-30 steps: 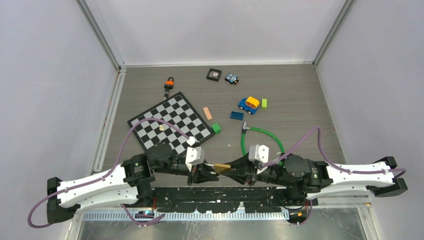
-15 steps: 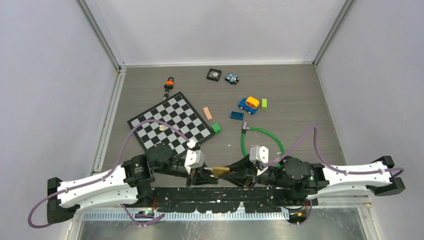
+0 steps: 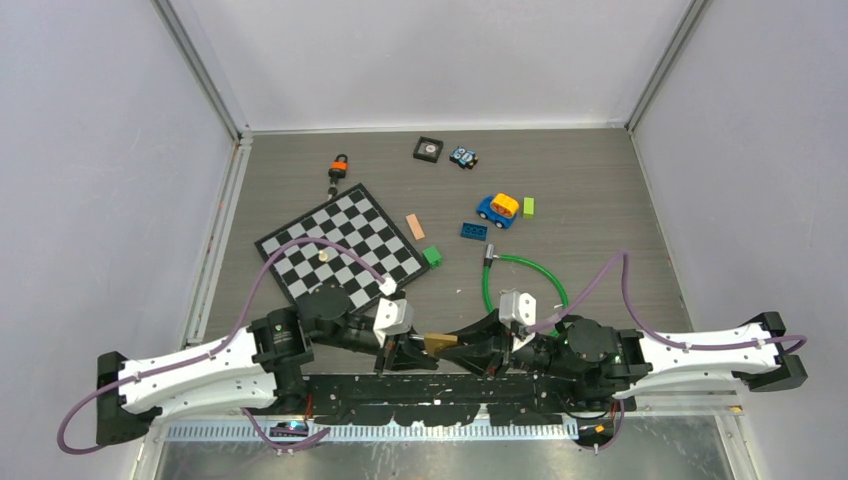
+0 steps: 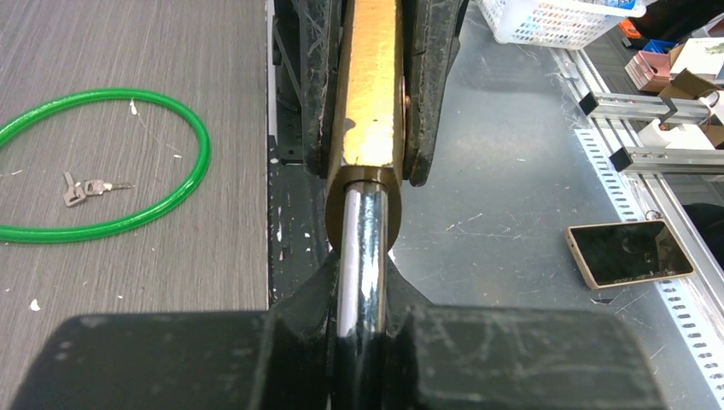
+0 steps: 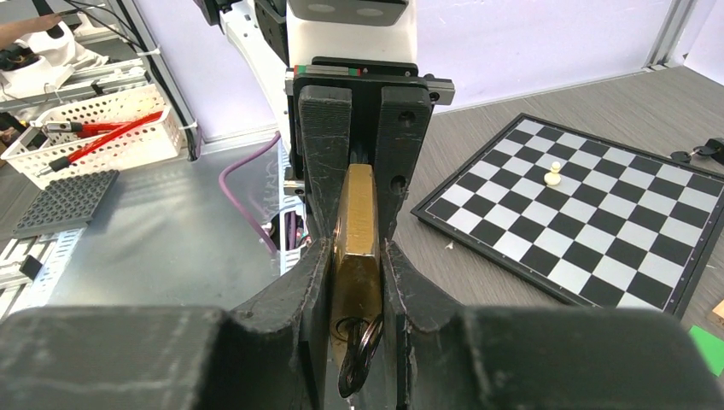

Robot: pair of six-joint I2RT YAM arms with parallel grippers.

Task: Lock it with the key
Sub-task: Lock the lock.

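The padlock (image 3: 441, 341) is hanging in the air between the two arms, over the near edge of the table (image 3: 580, 200). The left gripper (image 4: 360, 295) is clamping the chrome shackle (image 4: 362, 226), and the right gripper (image 5: 357, 278) is clamping the brass body (image 5: 357, 205). Both hands are thus being occupied while the keys (image 4: 85, 186) are lying on the table inside the green cable (image 4: 203, 149), well apart from the lock. A dark ring (image 5: 359, 354) is dangling at the body's near end; whether a key is sitting in the keyhole cannot be told. Risks, as judged: any off-axis pull is inviting the round shackle to slip or twist in its narrow grip. Freeing one hand for the keys is leaving the lock held at one end only and liable to sag or drop off the edge.
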